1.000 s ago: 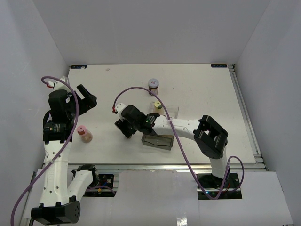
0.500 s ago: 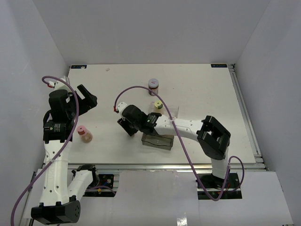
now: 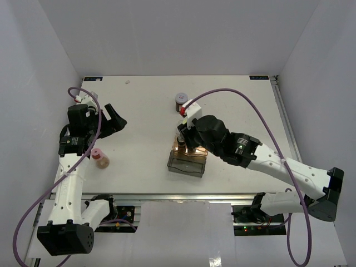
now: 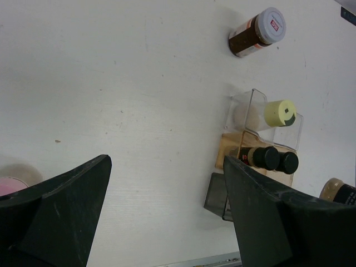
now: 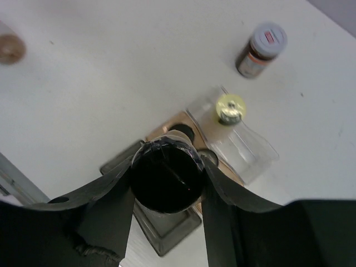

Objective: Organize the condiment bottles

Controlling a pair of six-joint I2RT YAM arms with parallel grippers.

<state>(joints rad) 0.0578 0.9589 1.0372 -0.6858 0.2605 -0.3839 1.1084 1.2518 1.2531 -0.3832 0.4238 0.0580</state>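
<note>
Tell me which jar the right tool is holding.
The black-capped jar clamped in the right tool, above the bin. Two other black-capped jars and the yellow-capped one sit in the bin; the white-capped jar and the pink-capped jar are on the table.

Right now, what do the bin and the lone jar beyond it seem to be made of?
The bin looks like hard, glossy see-through plastic, smoky at its near end: the table shows through its walls. The lone jar seems clear plastic or glass, as brown contents show through; its white cap looks like matte plastic.
</note>
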